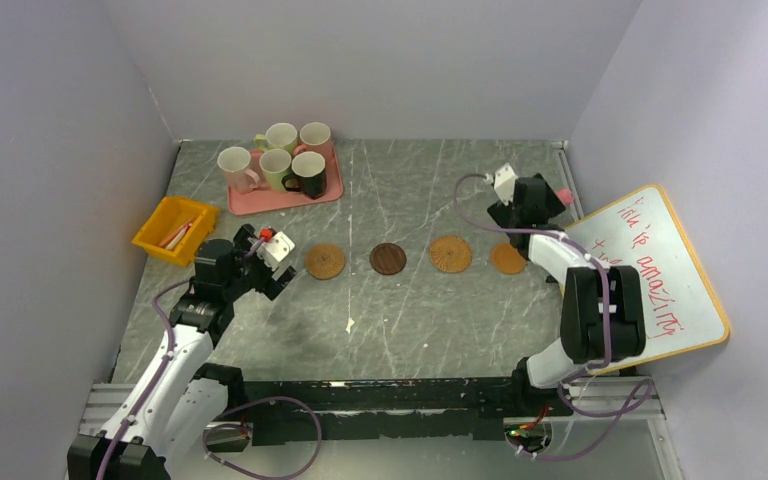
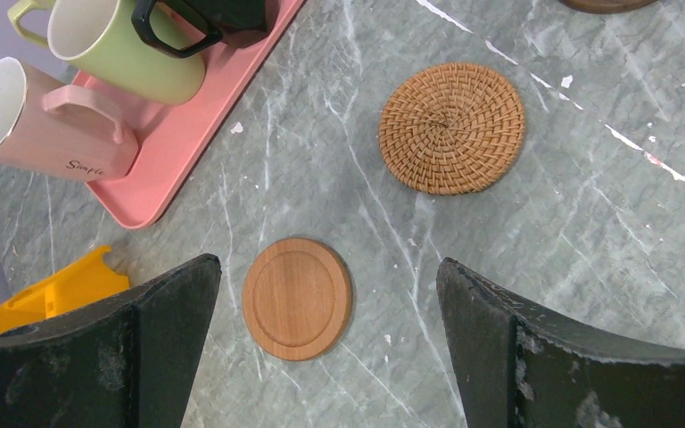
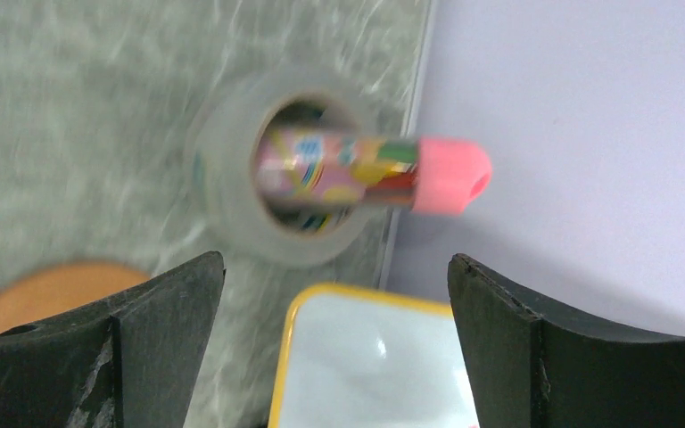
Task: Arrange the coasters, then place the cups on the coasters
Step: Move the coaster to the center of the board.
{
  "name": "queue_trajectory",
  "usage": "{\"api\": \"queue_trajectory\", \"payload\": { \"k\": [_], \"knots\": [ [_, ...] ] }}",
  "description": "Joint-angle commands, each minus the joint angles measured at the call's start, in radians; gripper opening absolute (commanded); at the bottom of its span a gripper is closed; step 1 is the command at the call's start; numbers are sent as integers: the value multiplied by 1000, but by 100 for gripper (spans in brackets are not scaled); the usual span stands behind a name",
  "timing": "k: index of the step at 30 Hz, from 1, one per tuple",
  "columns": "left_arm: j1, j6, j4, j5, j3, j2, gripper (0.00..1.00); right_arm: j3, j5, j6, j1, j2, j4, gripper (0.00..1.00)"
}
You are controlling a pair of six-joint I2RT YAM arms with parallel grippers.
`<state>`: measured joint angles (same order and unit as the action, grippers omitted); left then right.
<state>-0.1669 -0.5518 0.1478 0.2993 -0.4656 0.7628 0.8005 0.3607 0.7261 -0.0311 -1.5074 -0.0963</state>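
Squarely under left gripper (image 2: 328, 266), jaws wide apart, holding nothing: wooden coaster (image 2: 297, 298), flat on table (image 2: 589, 223). Woven coaster (image 2: 451, 127) beyond, apart. Right gripper (image 3: 334, 267) equally spread, empty, orange coaster (image 3: 53, 290) beside one finger. Cups (image 1: 274, 166) on tray (image 1: 260, 203).

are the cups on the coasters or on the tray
On the pink tray: all five cups stand there, and the five lined-up coasters are bare.
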Motion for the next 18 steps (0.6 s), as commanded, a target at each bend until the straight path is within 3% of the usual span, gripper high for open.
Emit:
{"api": "queue_trajectory", "payload": {
  "k": [1, 8, 18],
  "knots": [
    [3, -10, 1, 26, -5, -10, 96, 125, 2, -53, 5, -111, -44, 100],
    [3, -9, 1, 22, -5, -11, 96, 191, 12, -61, 4, -242, -57, 100],
    [3, -9, -3, 21, -5, -7, 96, 205, 119, 47, 26, -366, -206, 100]
  ]
}}
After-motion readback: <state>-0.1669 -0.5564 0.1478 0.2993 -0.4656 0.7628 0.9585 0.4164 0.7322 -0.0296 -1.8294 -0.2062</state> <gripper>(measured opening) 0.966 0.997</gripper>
